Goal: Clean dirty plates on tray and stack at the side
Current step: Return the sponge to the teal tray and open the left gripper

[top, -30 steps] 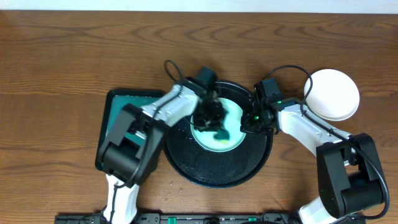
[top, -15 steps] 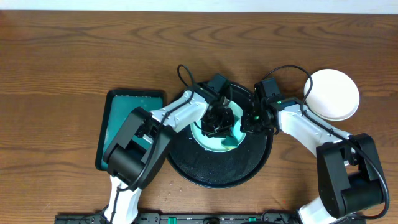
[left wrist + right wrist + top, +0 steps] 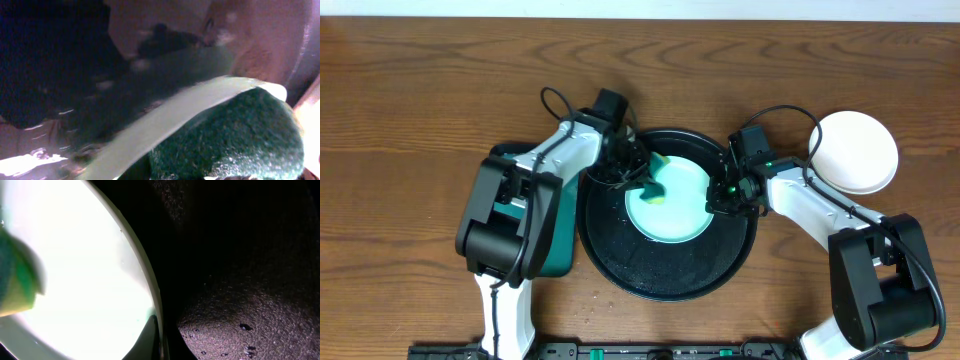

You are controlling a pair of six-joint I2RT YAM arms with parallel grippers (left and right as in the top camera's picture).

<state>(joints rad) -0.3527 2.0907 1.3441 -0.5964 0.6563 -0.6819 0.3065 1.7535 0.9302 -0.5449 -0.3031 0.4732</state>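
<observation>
A pale mint-green plate [image 3: 675, 215] lies in the large round black tray [image 3: 650, 270]. My left gripper [image 3: 632, 172] is shut on a green and yellow sponge [image 3: 656, 183] at the plate's far-left edge. In the left wrist view the sponge [image 3: 240, 135] fills the lower right, blurred. My right gripper [image 3: 722, 196] is shut on the plate's right rim. The right wrist view shows that rim [image 3: 142, 280] pinched between the fingers [image 3: 152, 342], with the sponge [image 3: 15, 280] at the left and wet tray floor [image 3: 240, 280]. A white plate [image 3: 857, 152] sits on the table at the right. I see no second mint plate.
A dark teal rectangular tray [image 3: 510, 195] lies left of the black tray, mostly under my left arm. Cables loop above both wrists. Bare wooden table [image 3: 420, 80] surrounds everything.
My left gripper with the sponge has swept from the middle of the plate up and left to its far-left edge. The right gripper and the plate have stayed put.
</observation>
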